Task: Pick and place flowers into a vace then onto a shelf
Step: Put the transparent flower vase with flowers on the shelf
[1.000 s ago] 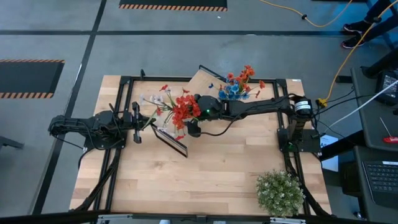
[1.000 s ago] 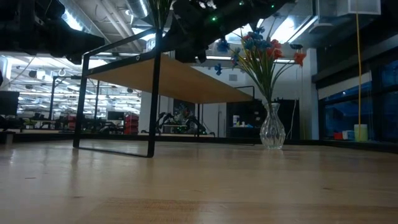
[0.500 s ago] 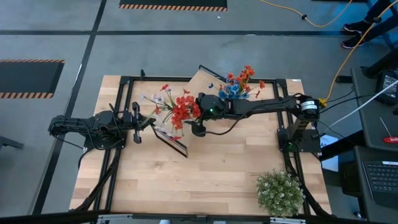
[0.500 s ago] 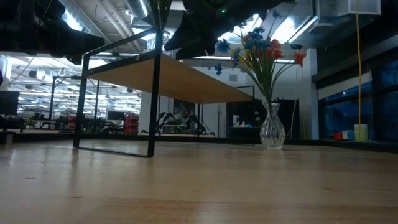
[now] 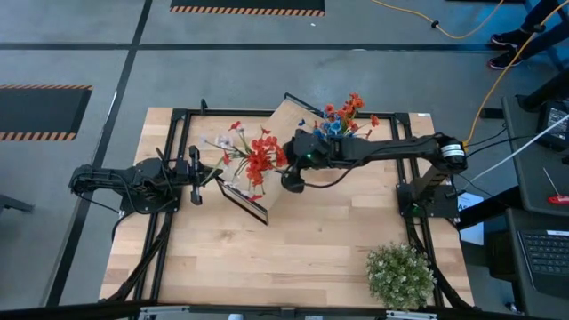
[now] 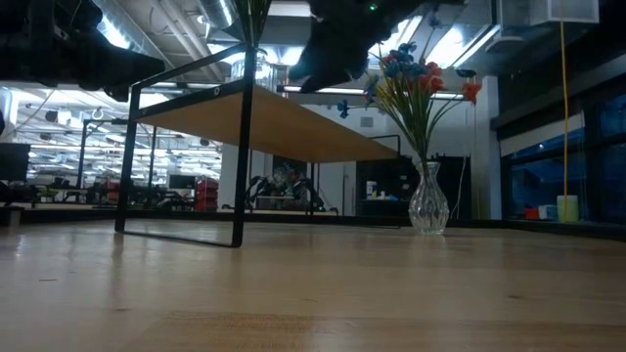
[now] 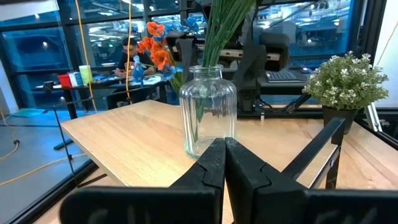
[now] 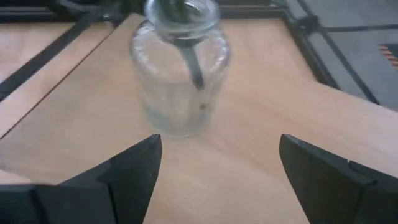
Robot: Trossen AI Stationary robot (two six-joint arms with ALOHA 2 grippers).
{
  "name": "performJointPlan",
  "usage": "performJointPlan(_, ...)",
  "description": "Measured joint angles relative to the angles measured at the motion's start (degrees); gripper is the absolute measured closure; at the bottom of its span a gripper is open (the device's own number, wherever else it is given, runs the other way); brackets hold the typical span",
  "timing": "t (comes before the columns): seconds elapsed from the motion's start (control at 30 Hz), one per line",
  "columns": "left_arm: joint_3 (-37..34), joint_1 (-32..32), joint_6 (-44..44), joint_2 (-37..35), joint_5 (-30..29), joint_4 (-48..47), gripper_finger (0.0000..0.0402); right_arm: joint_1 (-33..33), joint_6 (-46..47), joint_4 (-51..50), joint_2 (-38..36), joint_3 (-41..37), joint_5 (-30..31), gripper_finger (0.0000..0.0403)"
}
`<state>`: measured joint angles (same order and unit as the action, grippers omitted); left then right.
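— Although hanging just above the shelf (image 5: pixel 283 120), grips nothing: speaking of the right gripper (image 5: pixel 293 183), with fingers (image 8: pixel 134 165) spread wide and only bare board between them.

— And the flowers (image 5: pixel 260 158)?

— Standing in a clear glass jar (image 8: pixel 180 74) on the shelf, red blossoms on top, green stems running down inside the glass. Upright, just ahead of the right gripper's fingers and apart from them.

— Any hold by the left gripper (image 5: pixel 194 169)?

— None. Fingers pressed together, tips touching, at the shelf's left side with the jar close in front. Looks past the jar toward a bushy plant (image 7: pixel 345 81) in a dark pot, at the table's corner on the right arm's side.

— More blossoms anywhere?

— Yes: a second bunch (image 6: pixel 416 73), blue and orange, in a fluted glass vase (image 6: pixel 427 200). Stands on the table (image 5: pixel 311 258) itself, near the shelf's far corner, not on the board.

— Any print to read?

— Too small to tell on anything. Can make out a seated person (image 7: pixel 127 53) at a desk in the room behind, among monitors and bright ceiling lights.
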<state>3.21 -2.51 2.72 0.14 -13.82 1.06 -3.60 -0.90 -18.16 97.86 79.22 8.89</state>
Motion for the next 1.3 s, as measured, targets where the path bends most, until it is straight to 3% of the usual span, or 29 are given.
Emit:
performJointPlan(0.4,0.0,0.0,0.0,0.0,0.0,-0.1,0.0397,8.5,2.3,-5.5,-6.7,-1.8,9.7,0.0079)
performJointPlan(0.5,0.0,0.0,0.0,0.0,0.0,-0.1,0.0398,11.0,6.2,-4.0,-9.5,-6.8,12.5,0.0079)
performJointPlan(0.8,0.0,0.0,0.0,0.0,0.0,-0.4,0.0398,19.8,13.9,12.9,-20.7,-26.4,19.1,0.0079)
performJointPlan(0.93,0.0,0.0,0.0,0.0,0.0,-0.8,0.0398,23.3,17.4,13.9,-24.5,-32.7,20.0,0.0079)
performJointPlan(1.13,0.0,0.0,0.0,0.0,0.0,-1.2,0.0398,26.4,20.0,13.8,-30.0,-40.6,28.8,0.0079)
performJointPlan(1.3,0.0,0.0,0.0,0.0,-0.1,-1.1,0.0398,26.7,26.2,10.7,-34.9,-45.2,30.2,0.0079)
